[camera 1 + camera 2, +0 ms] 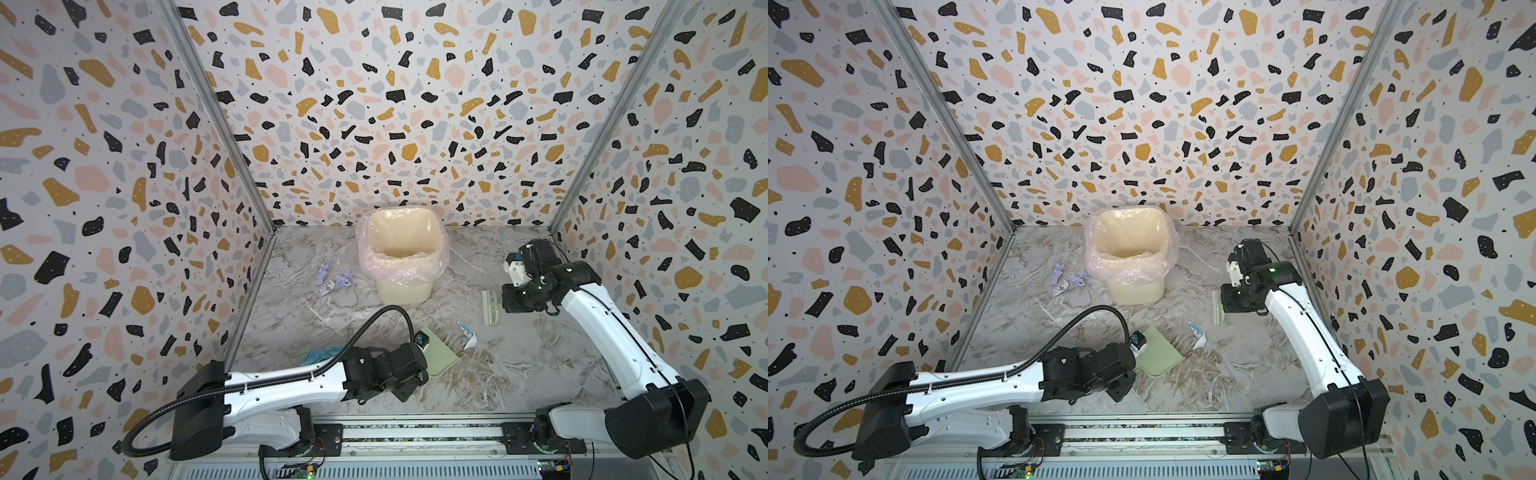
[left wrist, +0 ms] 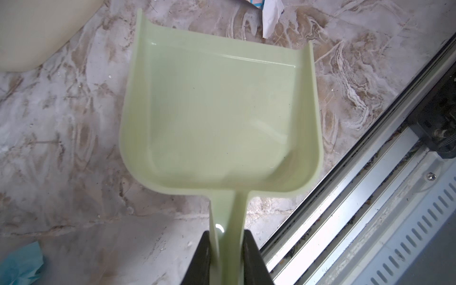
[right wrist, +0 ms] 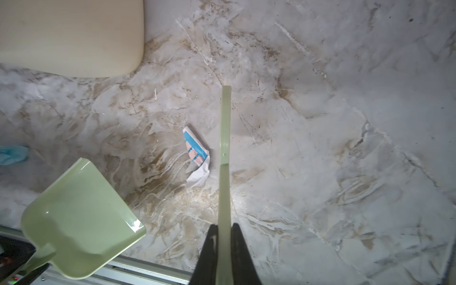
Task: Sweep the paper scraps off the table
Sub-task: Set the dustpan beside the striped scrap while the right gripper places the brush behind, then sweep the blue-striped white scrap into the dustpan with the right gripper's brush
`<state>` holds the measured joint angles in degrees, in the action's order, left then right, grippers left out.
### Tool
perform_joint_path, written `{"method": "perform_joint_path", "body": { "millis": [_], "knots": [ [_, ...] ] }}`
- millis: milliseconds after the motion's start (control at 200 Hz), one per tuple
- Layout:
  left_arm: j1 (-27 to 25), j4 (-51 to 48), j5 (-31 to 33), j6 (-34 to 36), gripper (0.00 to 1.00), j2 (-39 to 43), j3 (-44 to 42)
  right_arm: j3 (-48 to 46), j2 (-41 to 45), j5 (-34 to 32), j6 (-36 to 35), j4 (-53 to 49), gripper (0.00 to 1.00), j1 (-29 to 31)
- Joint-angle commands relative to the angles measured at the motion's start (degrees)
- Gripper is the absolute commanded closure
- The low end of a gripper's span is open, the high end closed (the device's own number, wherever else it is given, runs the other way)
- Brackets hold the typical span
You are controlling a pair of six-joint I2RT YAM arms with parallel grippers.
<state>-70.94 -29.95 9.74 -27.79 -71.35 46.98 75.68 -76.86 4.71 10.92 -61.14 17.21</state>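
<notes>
Left fingers (image 2: 204, 259) clamp a pale green dustpan (image 2: 217, 111) over the near bench (image 1: 519, 374). Right fingers (image 3: 240, 256) clamp a brush (image 3: 225, 148) right of a printed scrap (image 3: 197, 158); lavender scraps (image 1: 336, 280) lie far left. Sweeping seems about to start: brush leftward into the pan.

teal scrap (image 1: 318, 357): partly behind left arm (image 1: 282, 380) | bin (image 2: 37, 32): wholly inside the frame

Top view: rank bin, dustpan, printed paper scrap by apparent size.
1. bin: largest by far.
2. dustpan: partly hidden, yet its visible part is clearly bigger than the scrap.
3. printed paper scrap: smallest.
</notes>
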Motion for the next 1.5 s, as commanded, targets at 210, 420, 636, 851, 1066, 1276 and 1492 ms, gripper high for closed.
{"method": "perform_joint_path", "body": {
  "millis": [210, 420, 636, 851, 1066, 1276, 1492],
  "knots": [
    [-0.24, 5.58, -3.04, 7.87, 1.00, -9.00, 1.94, 9.17, -9.69, -17.32, -1.60, -6.39, 1.00, 12.78],
    [0.05, 6.56, -2.64, 9.65, 1.00, -11.40, 2.76, 9.49, -12.01, -16.10, -2.28, -6.27, 1.00, 14.09],
    [1.15, 7.52, -1.83, 10.63, 1.00, -13.16, 4.08, 9.05, -13.38, -12.45, -3.53, -5.70, 1.00, 14.53],
    [2.18, 7.81, -1.98, 10.83, 1.00, -15.47, 5.31, 8.95, -14.49, -10.44, -4.22, -5.44, 1.00, 15.73],
    [3.39, 7.59, -2.64, 9.99, 1.00, -16.32, 5.49, 8.94, -15.16, -8.16, -4.89, -5.22, 1.00, 16.44],
    [4.44, 8.00, -3.93, 9.60, 1.00, -15.94, 4.30, 11.16, -15.91, -5.58, -5.39, -6.52, 1.00, 18.23],
    [4.75, 8.51, -5.34, 9.42, 1.00, -16.30, 2.94, 14.95, -16.11, -12.24, -3.12, -9.14, 1.00, 18.24]
  ]
}}
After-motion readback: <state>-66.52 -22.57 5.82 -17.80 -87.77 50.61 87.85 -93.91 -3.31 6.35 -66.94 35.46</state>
